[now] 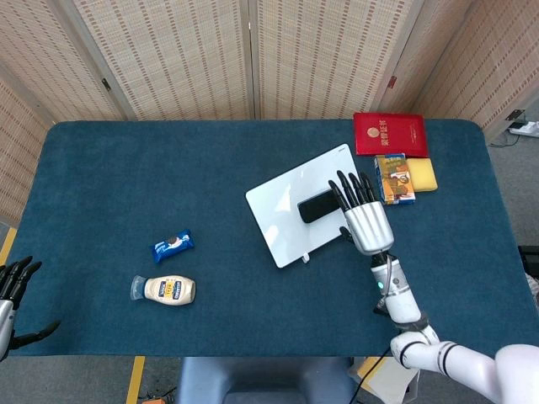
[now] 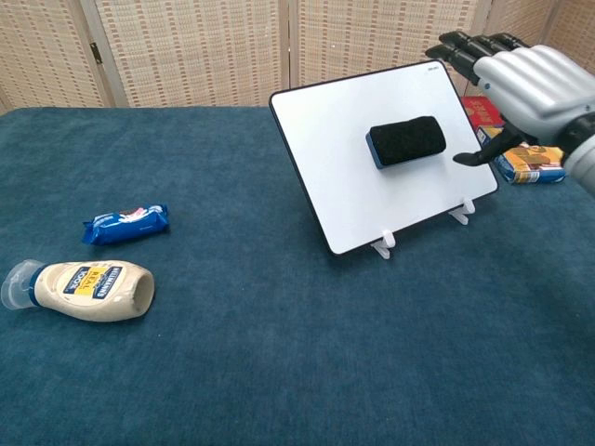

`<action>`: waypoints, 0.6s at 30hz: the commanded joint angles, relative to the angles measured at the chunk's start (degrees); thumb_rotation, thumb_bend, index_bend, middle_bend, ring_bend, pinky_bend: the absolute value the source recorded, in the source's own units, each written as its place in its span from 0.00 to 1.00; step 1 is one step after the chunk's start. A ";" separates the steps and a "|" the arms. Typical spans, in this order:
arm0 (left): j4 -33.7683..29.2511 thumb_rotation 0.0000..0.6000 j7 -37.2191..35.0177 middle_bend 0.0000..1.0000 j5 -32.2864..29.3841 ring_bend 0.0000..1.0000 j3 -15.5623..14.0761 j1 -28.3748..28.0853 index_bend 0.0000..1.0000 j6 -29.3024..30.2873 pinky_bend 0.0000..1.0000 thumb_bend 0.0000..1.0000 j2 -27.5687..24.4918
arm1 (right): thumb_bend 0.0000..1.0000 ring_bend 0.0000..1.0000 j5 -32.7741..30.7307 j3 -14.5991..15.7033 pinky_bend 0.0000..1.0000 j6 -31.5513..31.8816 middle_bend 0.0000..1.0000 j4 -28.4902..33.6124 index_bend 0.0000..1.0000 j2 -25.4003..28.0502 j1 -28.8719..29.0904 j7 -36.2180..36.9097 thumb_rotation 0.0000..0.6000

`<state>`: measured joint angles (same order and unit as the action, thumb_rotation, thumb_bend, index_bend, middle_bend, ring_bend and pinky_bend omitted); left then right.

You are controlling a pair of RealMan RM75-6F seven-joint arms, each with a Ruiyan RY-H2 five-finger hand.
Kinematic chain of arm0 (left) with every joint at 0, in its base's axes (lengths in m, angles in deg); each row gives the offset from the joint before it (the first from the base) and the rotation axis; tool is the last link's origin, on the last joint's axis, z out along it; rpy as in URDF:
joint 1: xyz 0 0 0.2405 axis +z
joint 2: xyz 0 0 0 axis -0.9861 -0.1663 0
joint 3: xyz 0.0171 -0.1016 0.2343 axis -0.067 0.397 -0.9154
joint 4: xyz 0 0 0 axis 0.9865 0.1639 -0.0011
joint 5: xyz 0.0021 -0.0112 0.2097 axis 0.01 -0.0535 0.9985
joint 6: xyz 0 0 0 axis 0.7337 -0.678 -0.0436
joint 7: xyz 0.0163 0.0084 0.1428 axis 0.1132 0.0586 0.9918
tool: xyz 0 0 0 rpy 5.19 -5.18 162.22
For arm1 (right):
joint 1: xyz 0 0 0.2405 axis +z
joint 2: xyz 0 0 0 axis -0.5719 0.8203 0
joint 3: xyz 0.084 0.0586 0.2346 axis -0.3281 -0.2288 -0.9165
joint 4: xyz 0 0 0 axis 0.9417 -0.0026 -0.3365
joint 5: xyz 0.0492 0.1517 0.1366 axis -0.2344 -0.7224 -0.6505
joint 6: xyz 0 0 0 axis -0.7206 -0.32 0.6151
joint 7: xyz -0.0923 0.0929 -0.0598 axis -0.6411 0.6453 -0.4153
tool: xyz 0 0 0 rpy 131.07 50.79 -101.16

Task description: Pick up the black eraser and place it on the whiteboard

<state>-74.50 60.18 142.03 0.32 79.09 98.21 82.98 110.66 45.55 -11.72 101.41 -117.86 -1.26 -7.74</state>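
Observation:
The black eraser (image 1: 318, 205) (image 2: 406, 141) lies on the white whiteboard (image 1: 286, 217) (image 2: 353, 200), which stands tilted on small white feet at the table's right middle. My right hand (image 1: 365, 217) (image 2: 523, 85) hovers just right of the eraser, fingers spread, holding nothing and clear of the eraser. My left hand (image 1: 14, 282) hangs at the table's near left edge, fingers apart and empty; the chest view does not show it.
A blue snack packet (image 1: 172, 245) (image 2: 126, 224) and a mayonnaise bottle (image 1: 166, 289) (image 2: 82, 290) lie at the left front. A red booklet (image 1: 389, 133), a small printed box (image 1: 394, 178) (image 2: 528, 164) and a yellow sponge (image 1: 422, 174) sit right of the board.

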 commanded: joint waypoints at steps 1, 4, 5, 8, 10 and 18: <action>-0.10 0.98 1.19 0.09 0.37 0.08 -0.03 0.06 0.12 0.33 0.00 0.16 0.38 | 0.18 0.00 0.81 9.24 0.00 1.11 0.00 23.44 0.00 19.66 -10.01 -0.60 1.00; 0.14 0.98 2.05 0.09 1.04 0.08 0.04 0.23 0.11 1.24 0.00 0.16 0.91 | 0.18 0.00 2.79 13.60 0.00 3.12 0.00 27.66 0.00 25.28 -14.09 0.72 1.00; 0.23 0.98 2.32 0.09 1.18 0.08 0.07 0.29 0.11 1.47 0.00 0.16 1.08 | 0.18 0.00 3.63 14.61 0.00 4.15 0.00 27.68 0.00 26.03 -15.27 1.54 1.00; 0.41 0.97 3.05 0.09 1.40 0.08 0.09 0.44 0.10 1.91 0.00 0.16 1.59 | 0.18 0.00 5.56 16.65 0.00 7.98 0.00 25.91 0.00 26.91 -18.99 5.79 1.00; 0.54 0.98 3.44 0.09 1.41 0.08 0.18 0.41 0.10 1.97 0.00 0.16 1.87 | 0.18 0.00 6.21 17.35 0.00 10.06 0.00 24.16 0.00 27.18 -21.05 7.82 1.00; 1.01 0.98 5.08 0.09 1.04 0.08 0.36 -0.25 0.09 0.81 0.00 0.16 2.47 | 0.18 0.00 7.40 17.33 0.00 12.28 0.00 24.47 0.00 29.89 -23.92 11.34 1.00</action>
<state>-73.53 65.23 143.10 0.68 78.88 99.06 85.42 117.39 62.78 -0.16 125.69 -88.93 -24.32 1.90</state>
